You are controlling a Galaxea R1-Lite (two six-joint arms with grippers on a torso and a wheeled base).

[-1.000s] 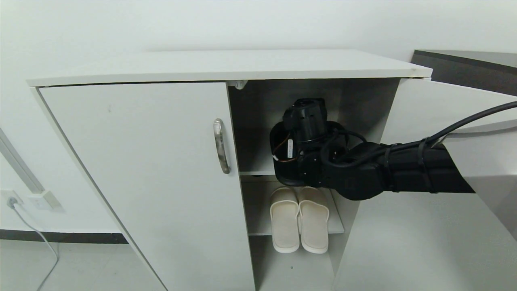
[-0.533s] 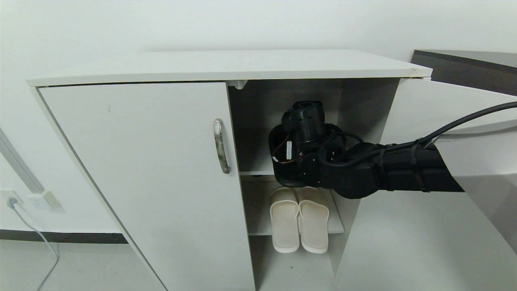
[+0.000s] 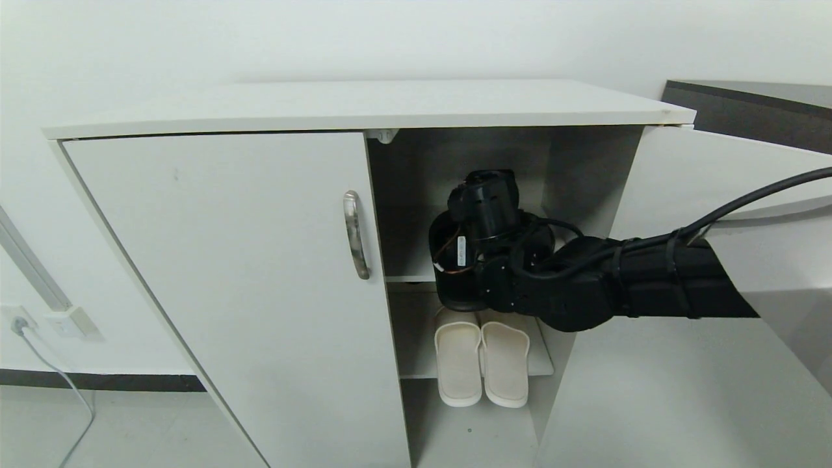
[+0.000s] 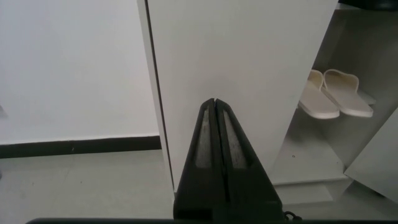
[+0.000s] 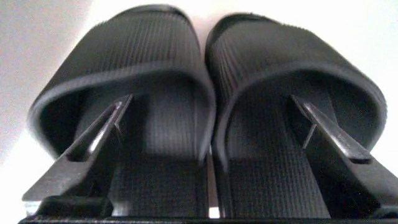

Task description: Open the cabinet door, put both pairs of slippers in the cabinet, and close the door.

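Backdrop: plain white wall behind a white two-door wooden cabinet.
Doors: left door with its metal bar handle is shut; right door stands swung open.
Cream pair: cream open-toe slippers lie side by side on the lower shelf, heels over its front edge.
Right claw: spread wide, one finger under each strap, letting go of the black ribbed slippers at the upper shelf.
Left claw: pressed together, empty, facing the shut door.
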